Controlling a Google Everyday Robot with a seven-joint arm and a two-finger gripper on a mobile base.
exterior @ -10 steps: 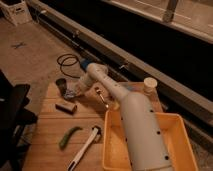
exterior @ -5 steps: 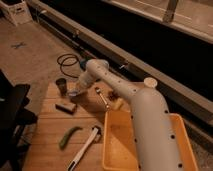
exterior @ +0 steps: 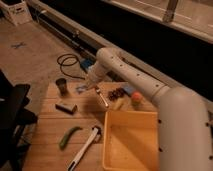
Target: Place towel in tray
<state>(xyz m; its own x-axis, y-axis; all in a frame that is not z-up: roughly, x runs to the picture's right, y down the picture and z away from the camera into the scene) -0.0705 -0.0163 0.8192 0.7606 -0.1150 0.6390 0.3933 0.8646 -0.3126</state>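
Note:
The towel, a small pale blue-grey rumpled cloth, hangs from my gripper above the back of the wooden table just right of a dark cup. My gripper points down at the end of the white arm, its tip on the towel's right edge, shut on the cloth. The towel has been lifted off the table. The yellow tray stands at the front right, partly covered by my arm, with nothing visible inside it.
A dark rectangular block lies in front of the cup. A metal spoon, dark grapes, a blue block and an orange item sit behind the tray. A green piece and a white-handled brush lie at the front.
The gripper has risen with the towel, and its fingers have closed.

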